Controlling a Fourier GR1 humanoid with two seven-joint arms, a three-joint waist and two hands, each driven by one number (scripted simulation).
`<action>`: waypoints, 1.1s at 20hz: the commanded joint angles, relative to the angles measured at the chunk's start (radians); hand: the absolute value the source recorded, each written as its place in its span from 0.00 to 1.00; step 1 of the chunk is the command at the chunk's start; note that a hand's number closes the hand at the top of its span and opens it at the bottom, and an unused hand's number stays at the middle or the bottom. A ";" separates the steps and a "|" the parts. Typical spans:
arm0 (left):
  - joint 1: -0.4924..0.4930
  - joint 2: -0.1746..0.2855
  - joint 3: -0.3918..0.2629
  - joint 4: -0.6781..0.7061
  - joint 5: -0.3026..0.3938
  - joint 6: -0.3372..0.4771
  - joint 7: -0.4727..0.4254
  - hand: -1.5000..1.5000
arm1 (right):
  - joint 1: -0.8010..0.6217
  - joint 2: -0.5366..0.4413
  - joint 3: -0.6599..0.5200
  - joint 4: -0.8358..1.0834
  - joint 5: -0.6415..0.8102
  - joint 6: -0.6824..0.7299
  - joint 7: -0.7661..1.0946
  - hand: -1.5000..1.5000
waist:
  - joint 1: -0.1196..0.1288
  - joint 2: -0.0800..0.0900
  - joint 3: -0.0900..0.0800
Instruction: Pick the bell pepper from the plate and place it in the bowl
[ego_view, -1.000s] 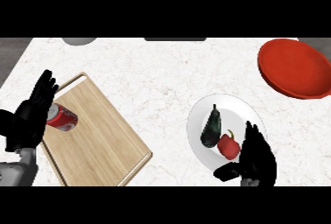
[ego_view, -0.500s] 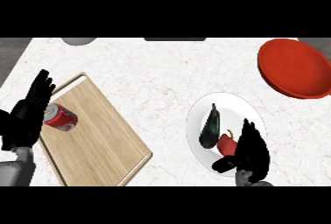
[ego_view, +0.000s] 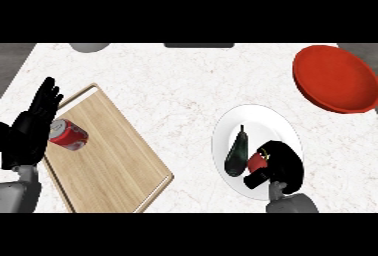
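Note:
On the white plate (ego_view: 258, 117) at the lower right lies a red bell pepper (ego_view: 257, 160), mostly covered by my right hand (ego_view: 279, 166). The hand's fingers curl over the pepper from the right, with the thumb below it. A dark eggplant (ego_view: 238, 151) lies on the plate just left of the pepper. The red bowl (ego_view: 336, 78) sits at the upper right, beyond the plate. My left hand (ego_view: 29, 130) rests open at the left edge, fingers up.
A wooden cutting board (ego_view: 111, 165) lies at the left with a red soda can (ego_view: 68, 135) on it, right beside my left hand. A grey object (ego_view: 90, 46) and a dark one (ego_view: 199, 45) show at the counter's far edge.
My right hand has moved left onto the plate and curled its fingers round the bell pepper. The left hand has stayed by the can.

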 joint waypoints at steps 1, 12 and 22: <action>-0.016 -0.004 0.021 0.015 -0.016 -0.019 0.001 0.50 | -0.067 0.012 -0.007 0.172 -0.012 -0.136 -0.071 1.00 | 0.006 0.007 0.007; -0.011 -0.041 -0.013 -0.021 -0.036 -0.020 0.011 0.50 | -0.073 -0.246 0.217 0.049 -0.071 0.235 -0.572 1.00 | 0.062 0.014 0.008; -0.002 -0.010 0.029 -0.045 -0.020 -0.023 0.065 0.50 | -0.105 -0.695 0.061 -0.101 -0.231 0.222 -1.260 1.00 | -0.007 0.001 0.008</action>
